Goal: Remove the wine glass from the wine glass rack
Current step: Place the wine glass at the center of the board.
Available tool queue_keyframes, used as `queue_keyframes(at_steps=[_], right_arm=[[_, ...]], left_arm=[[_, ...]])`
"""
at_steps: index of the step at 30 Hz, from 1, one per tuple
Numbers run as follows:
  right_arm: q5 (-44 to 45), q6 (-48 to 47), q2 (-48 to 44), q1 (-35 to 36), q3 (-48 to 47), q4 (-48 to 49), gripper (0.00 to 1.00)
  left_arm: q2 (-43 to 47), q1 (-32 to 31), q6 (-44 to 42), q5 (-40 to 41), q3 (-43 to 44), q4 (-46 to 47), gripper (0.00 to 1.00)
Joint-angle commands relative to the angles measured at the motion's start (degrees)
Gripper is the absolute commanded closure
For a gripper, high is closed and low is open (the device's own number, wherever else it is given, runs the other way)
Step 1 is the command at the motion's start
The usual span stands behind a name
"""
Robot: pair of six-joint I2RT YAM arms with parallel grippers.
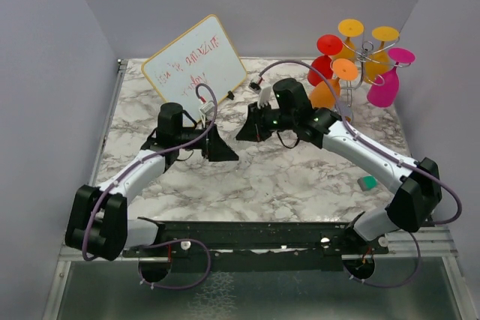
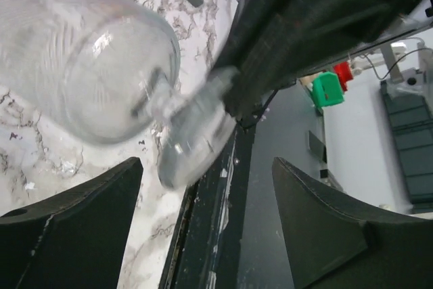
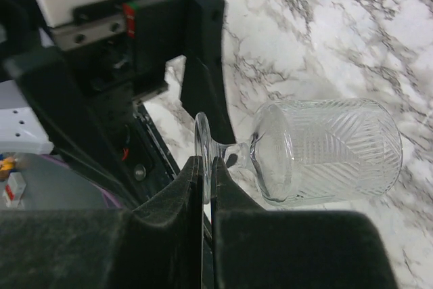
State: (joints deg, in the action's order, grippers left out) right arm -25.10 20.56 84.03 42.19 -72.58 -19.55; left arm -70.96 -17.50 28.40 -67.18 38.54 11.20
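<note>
Clear glass wine glass [image 3: 325, 150], foot rim pinched in right jaws; left jaws wide, empty.

The wine glass [image 3: 325, 150] is clear, with a ribbed bowl, a short stem and a round foot. It lies sideways above the marble table [image 1: 300, 181], its foot pinched by the right gripper [image 3: 205, 167]. The silver wire wine glass rack [image 1: 365, 53] stands at the far right corner, hung with coloured glasses [image 1: 386, 86].
</note>
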Motion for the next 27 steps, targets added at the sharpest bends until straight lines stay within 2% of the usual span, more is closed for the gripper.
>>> queue_keyframes(at_steps=[1,4,8,11,15,20,25,27], right_arm=[[-7.7,1.3,3.4,0.4,-7.8,3.8,0.99],[-7.6,2.1,2.5,0.3,-6.2,6.0,0.99],[-5.5,-0.3,-1.2,0.3,0.2,9.9,0.99],[-5.9,-0.7,-2.8,0.3,2.3,9.4,0.99],[-8.4,0.7,-6.9,0.3,7.6,12.5,0.99],[-9.4,1.8,-9.6,0.3,12.6,16.2,0.99],[-11.0,2.5,-12.6,0.3,16.8,21.0,0.99],[-12.6,2.5,-12.9,0.3,17.5,21.4,0.99]], left_arm=[[-6.3,-0.4,1.6,-5.4,7.3,-1.2,0.23],[-7.7,-0.4,0.6,-5.6,9.5,-1.1,0.31],[-4.9,-0.4,-6.2,-5.3,5.9,-1.6,0.34],[-3.6,-0.5,-5.1,-7.1,5.6,-1.6,0.38],[0.3,-0.7,-3.8,-3.6,5.2,-1.5,0.45],[5.8,-1.4,-2.7,-3.2,0.0,-1.2,0.51],[8.0,-4.1,-0.8,-2.8,-2.0,-1.1,0.54],[8.9,-5.5,0.1,-1.3,-2.7,-1.2,0.59]])
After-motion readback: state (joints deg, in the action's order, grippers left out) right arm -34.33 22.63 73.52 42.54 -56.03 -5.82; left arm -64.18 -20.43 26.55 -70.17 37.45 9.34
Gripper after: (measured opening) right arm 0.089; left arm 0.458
